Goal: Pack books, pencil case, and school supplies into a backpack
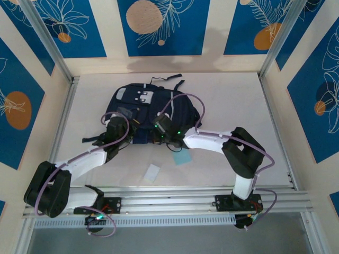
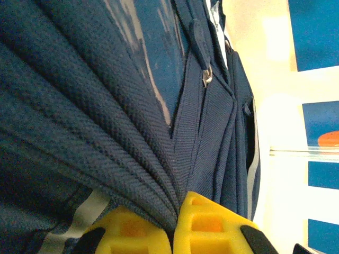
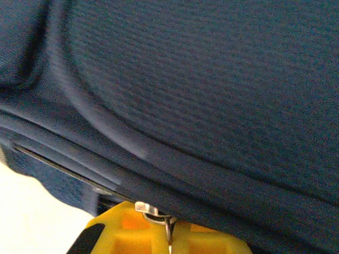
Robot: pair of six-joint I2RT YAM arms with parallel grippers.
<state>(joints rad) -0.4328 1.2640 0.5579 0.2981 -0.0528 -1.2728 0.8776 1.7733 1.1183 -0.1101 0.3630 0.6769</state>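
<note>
Yellow fingers (image 2: pixel 212 227) of the left hand (image 2: pixel 172 233) sit closest to the lens in the left wrist view. They are pressed together on a gathered fold of the backpack (image 1: pixel 180 108), and the navy cloth fans out from the pinch in deep pleats. A grey trim stripe runs past that hand's left finger.

In the right wrist view, the right hand (image 3: pixel 168 235) is also squeezed tight. A small metal zipper pull (image 3: pixel 158 212) is caught where its two yellow fingers meet, just under the dark piped edge of the bag.

From above, the backpack lies flat at the middle of the white tabletop (image 1: pixel 233 106). Its front pocket, with the white patch, faces up toward the far left, and dark straps trail off its far edge and its near left corner. Both hands meet the bag along its near edge, the left hand at the left part and the right hand toward the middle. What the bag holds cannot be seen from any view.

Two supplies lie on the tabletop outside the bag. The blue pad (image 1: pixel 183 157) rests just nearer than the backpack's near edge, beside the right arm's white forearm. The white piece (image 1: pixel 152 173) lies nearer still and to the left of the pad, apart from it.
</note>
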